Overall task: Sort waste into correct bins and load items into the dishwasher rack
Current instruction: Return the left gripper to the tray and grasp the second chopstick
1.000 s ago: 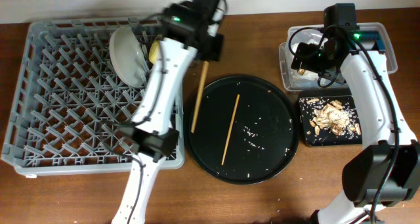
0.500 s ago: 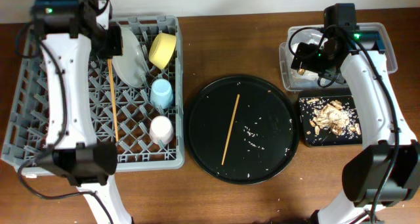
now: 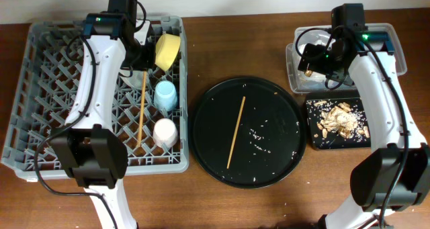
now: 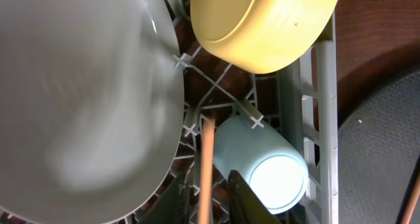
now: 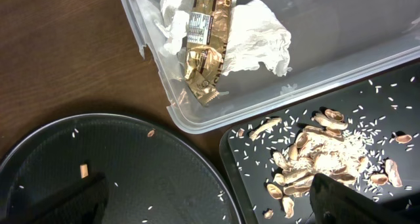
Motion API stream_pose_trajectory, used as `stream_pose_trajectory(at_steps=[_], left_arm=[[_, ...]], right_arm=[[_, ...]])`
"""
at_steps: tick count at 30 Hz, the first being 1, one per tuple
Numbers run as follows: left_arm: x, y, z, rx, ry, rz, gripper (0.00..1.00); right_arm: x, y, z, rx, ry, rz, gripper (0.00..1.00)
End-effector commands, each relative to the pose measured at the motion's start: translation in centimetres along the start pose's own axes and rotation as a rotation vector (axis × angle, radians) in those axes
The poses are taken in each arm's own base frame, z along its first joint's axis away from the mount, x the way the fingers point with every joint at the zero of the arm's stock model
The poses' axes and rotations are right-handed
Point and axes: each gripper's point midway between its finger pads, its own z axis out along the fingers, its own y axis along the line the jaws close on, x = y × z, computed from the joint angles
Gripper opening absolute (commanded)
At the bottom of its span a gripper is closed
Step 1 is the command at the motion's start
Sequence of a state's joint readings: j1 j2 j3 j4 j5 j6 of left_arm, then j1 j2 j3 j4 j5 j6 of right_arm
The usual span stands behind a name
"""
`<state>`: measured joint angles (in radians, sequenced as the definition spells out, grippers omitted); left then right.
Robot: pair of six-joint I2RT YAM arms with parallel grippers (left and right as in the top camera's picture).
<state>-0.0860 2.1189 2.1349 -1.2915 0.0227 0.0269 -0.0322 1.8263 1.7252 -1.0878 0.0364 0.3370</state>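
My left gripper [image 3: 141, 61] is over the right part of the grey dishwasher rack [image 3: 60, 95], letting go of a wooden chopstick [image 3: 140, 111] that points toward the rack's front. In the left wrist view the chopstick [image 4: 205, 165] runs between my fingers [image 4: 207, 207], beside the white plate [image 4: 85, 99], yellow bowl [image 4: 262, 23] and light blue cup [image 4: 269, 171]. The bowl [image 3: 168, 50], blue cup [image 3: 165, 95] and pink cup [image 3: 164, 131] sit in the rack. The second chopstick [image 3: 235, 131] lies on the round black tray. My right gripper [image 3: 316, 58] is open and empty by the clear tub [image 3: 398, 54].
The clear tub [image 5: 367, 60] holds white napkins [image 5: 259, 37] and a gold-brown wrapper [image 5: 207, 40]. The shallow black tray [image 3: 314, 143] holds food scraps [image 3: 341, 118]. The round black tray [image 3: 282, 148] carries scattered rice grains. The rack's left half has bare pegs.
My left arm carried the chopstick from the round tray's edge across to the rack's middle, then back to the rack's right side by the bowl. The right arm has not moved.
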Motion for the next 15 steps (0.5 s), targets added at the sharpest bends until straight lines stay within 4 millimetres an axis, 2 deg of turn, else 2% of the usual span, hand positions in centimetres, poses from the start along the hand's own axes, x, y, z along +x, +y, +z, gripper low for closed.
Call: stream_pose_trajectory(at_steps=[1,6,8,12,14,15], left_arm=[[0.0,0.1,0.0,0.005,-0.003,0.008,0.21],[-0.3,-0.1,-0.1,0.008,-0.017,0.009,0.23],[-0.9,-1.3,-0.7,0.04,-0.036,-0.015,0.23],[-0.7,-7.5,-1.6,0.203,-0.031,0.029,0.24],[0.6,-12.4,-1.7,0.235,0.003,0.043,0.28],[0.9,-13.9,-1.8,0.242,0.005,0.06,0.31]], right_arm=[[0.0,0.0,0.2,0.0,0.004,0.006,0.98],[0.0,0.0,0.2,0.0,0.004,0.006,0.98],[0.0,0.0,0.2,0.0,0.004,0.006,0.98],[0.0,0.0,0.2,0.0,0.004,0.006,0.98],[0.0,0.0,0.2,0.0,0.004,0.006,0.98],[0.0,0.0,0.2,0.0,0.004,0.006,0.98]])
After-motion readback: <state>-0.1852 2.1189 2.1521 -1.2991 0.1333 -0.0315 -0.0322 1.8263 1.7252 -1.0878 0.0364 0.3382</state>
